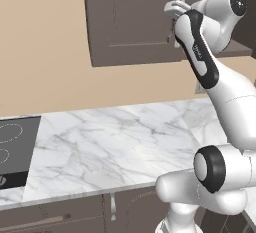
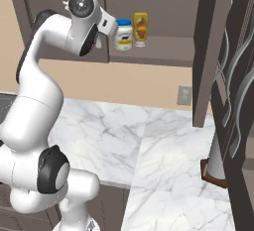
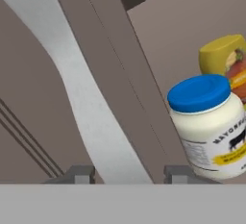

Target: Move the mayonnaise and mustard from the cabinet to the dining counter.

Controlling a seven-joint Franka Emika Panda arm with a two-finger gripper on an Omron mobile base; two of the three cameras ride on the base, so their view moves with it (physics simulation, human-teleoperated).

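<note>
Blue-lidded mayonnaise [image 3: 207, 124] stands on the open cabinet [image 2: 163, 51] shelf, mustard [image 3: 225, 59] touching behind it, off to one side of the gripper [image 3: 127, 174]. Its part-open jaws straddle the door's silver handle [image 3: 77, 88]; whether they pinch it is unclear. Open shelf lies beyond the jar.

The mayonnaise [image 2: 123, 34] and mustard [image 2: 141, 28] stand side by side on the cabinet [image 2: 163, 51] shelf, above the worktop [image 2: 149, 141]; the hand [image 2: 105, 23] sits just beside the mayonnaise.
</note>
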